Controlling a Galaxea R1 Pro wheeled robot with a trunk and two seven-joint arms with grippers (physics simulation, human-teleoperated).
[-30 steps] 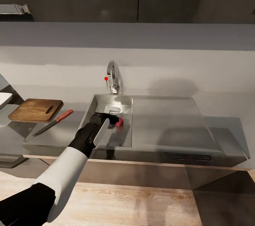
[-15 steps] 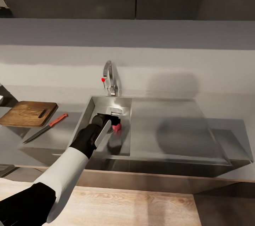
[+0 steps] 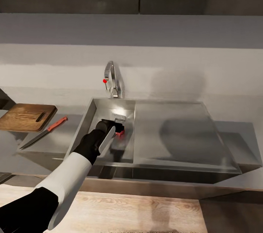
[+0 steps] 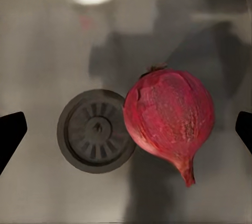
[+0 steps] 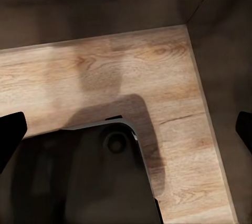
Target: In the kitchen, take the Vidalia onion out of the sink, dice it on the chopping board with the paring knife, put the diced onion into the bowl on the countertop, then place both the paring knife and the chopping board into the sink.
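Down in the sink, directly below the left gripper, lies the Vidalia onion, resting on the steel floor just beside the round drain, seemingly overlapping its edge from this angle. In the left wrist view the two fingertips show as dark tips at opposite edges, spread wide apart w/ nothing between them but the onion. The onion sits off-centre in that gap, closer to one finger than the other, so the gripper prob. needs a small sideways shift before closing. Its long axis, from stem stub to pointed root tip, runs roughly across the closing line and tilts a little, so the fingers would likely meet its rounded flanks, a fair grip.

The left arm is clearly the nearer one. The right gripper looks down at wooden floor and part of the robot's dark base; its fingertips also stand wide apart, empty.

Well off to the gripper's left on the counter rest the chopping board and paring knife, knife just beside the board, blade pointing away from the sink. The tap stands behind the basin.
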